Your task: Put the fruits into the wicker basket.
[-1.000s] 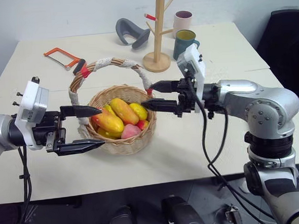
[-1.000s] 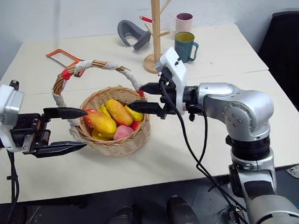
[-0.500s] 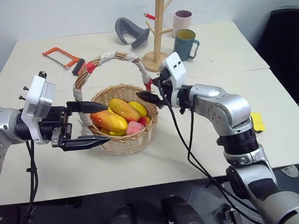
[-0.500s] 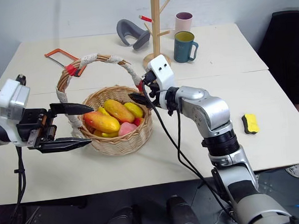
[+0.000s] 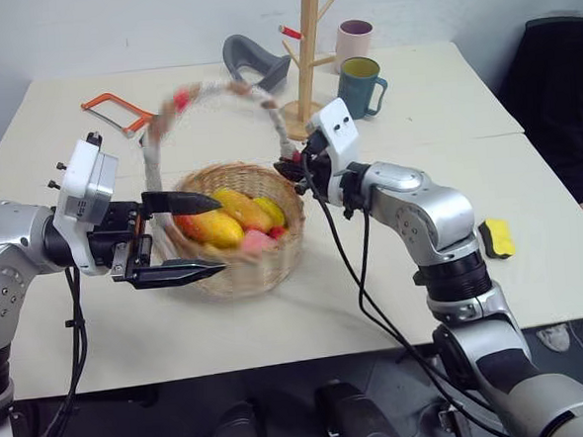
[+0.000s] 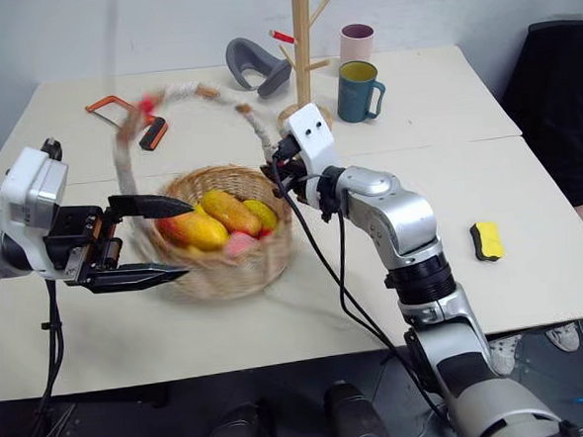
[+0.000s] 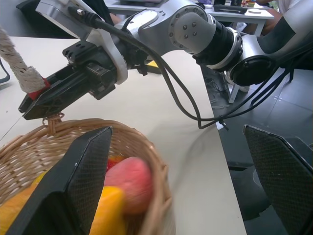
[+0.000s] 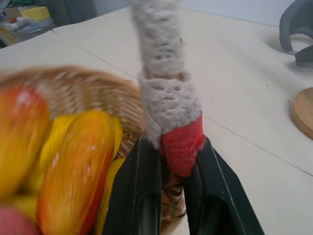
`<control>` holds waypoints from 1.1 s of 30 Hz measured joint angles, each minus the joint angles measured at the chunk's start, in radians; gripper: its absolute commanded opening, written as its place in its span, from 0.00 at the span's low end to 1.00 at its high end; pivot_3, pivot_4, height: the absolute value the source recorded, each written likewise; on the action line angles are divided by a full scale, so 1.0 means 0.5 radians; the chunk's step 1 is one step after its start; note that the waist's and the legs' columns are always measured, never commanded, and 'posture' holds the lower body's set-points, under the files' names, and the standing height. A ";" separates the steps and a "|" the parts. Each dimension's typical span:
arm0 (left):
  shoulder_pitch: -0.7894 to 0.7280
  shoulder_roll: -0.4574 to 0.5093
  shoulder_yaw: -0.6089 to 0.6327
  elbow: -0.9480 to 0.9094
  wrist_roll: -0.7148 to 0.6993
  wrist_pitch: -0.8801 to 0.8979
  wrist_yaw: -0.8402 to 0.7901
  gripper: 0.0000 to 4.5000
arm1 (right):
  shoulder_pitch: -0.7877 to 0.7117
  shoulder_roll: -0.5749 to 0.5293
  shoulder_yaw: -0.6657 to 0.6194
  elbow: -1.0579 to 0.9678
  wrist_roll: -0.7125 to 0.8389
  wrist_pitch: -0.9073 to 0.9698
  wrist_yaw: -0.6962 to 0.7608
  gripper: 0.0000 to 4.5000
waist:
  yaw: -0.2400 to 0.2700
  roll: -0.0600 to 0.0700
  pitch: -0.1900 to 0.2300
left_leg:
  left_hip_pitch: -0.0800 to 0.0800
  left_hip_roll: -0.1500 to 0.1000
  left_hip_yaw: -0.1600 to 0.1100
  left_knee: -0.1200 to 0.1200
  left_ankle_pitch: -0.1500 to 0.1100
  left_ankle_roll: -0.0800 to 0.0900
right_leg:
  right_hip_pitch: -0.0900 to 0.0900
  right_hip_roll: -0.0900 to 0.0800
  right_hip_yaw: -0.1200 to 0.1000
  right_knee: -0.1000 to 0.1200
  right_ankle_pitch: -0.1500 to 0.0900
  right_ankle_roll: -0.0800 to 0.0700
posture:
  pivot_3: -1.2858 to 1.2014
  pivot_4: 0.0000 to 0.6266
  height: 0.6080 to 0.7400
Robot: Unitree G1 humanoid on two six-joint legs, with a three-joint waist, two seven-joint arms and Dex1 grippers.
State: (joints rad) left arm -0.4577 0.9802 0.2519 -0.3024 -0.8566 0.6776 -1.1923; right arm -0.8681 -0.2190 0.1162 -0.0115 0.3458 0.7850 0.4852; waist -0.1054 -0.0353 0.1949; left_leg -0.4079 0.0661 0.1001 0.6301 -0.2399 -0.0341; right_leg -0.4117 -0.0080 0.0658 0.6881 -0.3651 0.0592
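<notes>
Right gripper (image 8: pixel 171 196): fingers (image 8: pixel 142 196) are pinching shut on the red-taped foot of the handle (image 8: pixel 168 98), right where it meets the rim of the wicker basket (image 5: pixel 237 271). In the right wrist view the tape is sitting squarely between both black fingers.

Left gripper (image 5: pixel 198 234): fingers (image 5: pixel 177 201) are standing wide apart, gripping nothing. In the left eye view, the upper finger is lying over the basket's left rim and the lower one is sitting just outside the left wall; contact is unclear through the blur.

Basket is sitting centre-left of the left eye frame on the table (image 5: pixel 423 270), looking smeared, with its cloth-wrapped handle arching toward the upper left. Fruits inside: long mango (image 5: pixel 243 210) in the middle, red-yellow mango (image 5: pixel 208 227) left of it, lemon (image 5: pixel 271 211) to the right, peach (image 5: pixel 257 240) at the front.

Outward: yellow sponge block (image 5: pixel 498 238) at right edge of the table, wooden mug tree (image 5: pixel 307 59) and teal mug (image 5: pixel 360 84) at top centre, hacksaw (image 5: pixel 117 112) upper left.
</notes>
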 measured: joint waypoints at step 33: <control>-0.294 -0.236 -0.254 0.152 0.042 0.038 -0.044 1.00 | 0.948 -1.200 -1.154 -0.023 0.138 -0.305 0.277 0.91 | 0.053 0.001 0.001 | 0.006 0.000 0.012 0.001 0.001 -0.002 | 0.004 0.007 0.021 -0.002 -0.002 0.008 | 0.52 0.24 1.00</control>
State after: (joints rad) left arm -0.6049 0.8624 0.1248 -0.2266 -0.8357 0.6966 -1.2145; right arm -0.3942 -0.8190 -0.4609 -0.0228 0.4147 0.6325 0.6239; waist -0.0788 -0.0350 0.1953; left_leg -0.4049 0.0660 0.1060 0.6308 -0.2392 -0.0349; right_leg -0.4099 -0.0043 0.0764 0.6873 -0.3662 0.0631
